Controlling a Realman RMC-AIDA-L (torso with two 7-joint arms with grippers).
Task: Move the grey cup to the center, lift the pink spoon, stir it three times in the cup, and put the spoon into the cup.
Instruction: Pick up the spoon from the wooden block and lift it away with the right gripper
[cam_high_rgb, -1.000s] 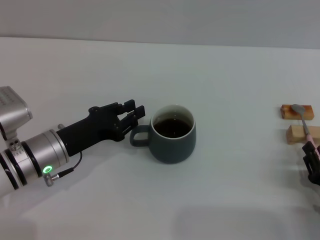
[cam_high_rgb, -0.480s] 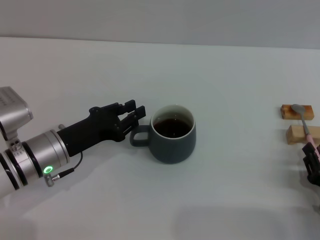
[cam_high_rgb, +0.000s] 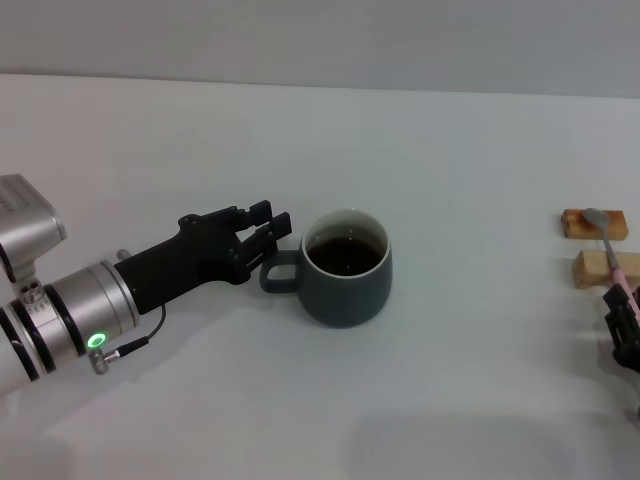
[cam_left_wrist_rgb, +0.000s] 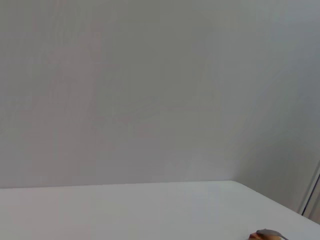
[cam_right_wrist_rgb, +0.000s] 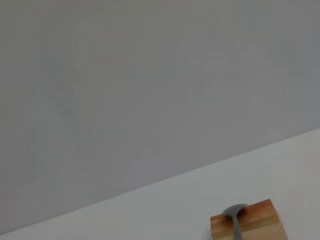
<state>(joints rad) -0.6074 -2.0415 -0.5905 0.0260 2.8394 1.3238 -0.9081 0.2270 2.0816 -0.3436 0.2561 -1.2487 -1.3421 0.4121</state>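
The grey cup (cam_high_rgb: 345, 285) stands near the middle of the white table, filled with dark liquid, its loop handle pointing left. My left gripper (cam_high_rgb: 268, 222) sits just left of and behind that handle, open, holding nothing. The pink spoon (cam_high_rgb: 608, 243) lies across two wooden blocks at the far right, silver bowl on the far block. Its bowl also shows in the right wrist view (cam_right_wrist_rgb: 235, 212) and the left wrist view (cam_left_wrist_rgb: 270, 234). My right gripper (cam_high_rgb: 625, 325) is at the right edge, just in front of the spoon's pink handle end.
Two small wooden blocks (cam_high_rgb: 594, 223) (cam_high_rgb: 600, 268) carry the spoon at the right. The far block shows in the right wrist view (cam_right_wrist_rgb: 250, 225). A plain grey wall rises behind the table's far edge.
The right gripper has stayed in place. The left gripper and the cup have barely moved.
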